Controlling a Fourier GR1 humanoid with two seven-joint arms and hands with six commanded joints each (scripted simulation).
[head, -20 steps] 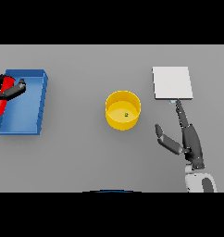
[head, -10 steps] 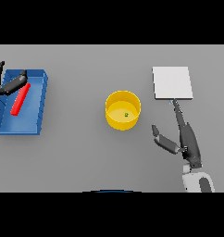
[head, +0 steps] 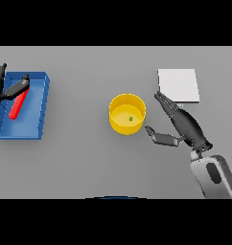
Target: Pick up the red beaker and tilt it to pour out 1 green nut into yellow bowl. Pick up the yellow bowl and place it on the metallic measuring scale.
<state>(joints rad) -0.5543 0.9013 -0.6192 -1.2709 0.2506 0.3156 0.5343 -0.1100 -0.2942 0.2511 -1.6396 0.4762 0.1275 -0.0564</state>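
Just right of the round yellow bowl (head: 127,114), which holds a small green nut (head: 131,118), we see the right robot hand (head: 182,125) spread open; far left, the left robot hand (head: 6,89) rests open-fingered over the red beaker (head: 19,104) lying in the blue tray (head: 43,103).

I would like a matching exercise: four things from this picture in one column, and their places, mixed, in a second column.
Things:
1. red beaker
2. green nut
3. metallic scale
4. right hand

Places:
A. inside the yellow bowl
B. far right of the table
C. lying in the blue tray
D. open, between bowl and scale

Pairs: 1-C, 2-A, 3-B, 4-D
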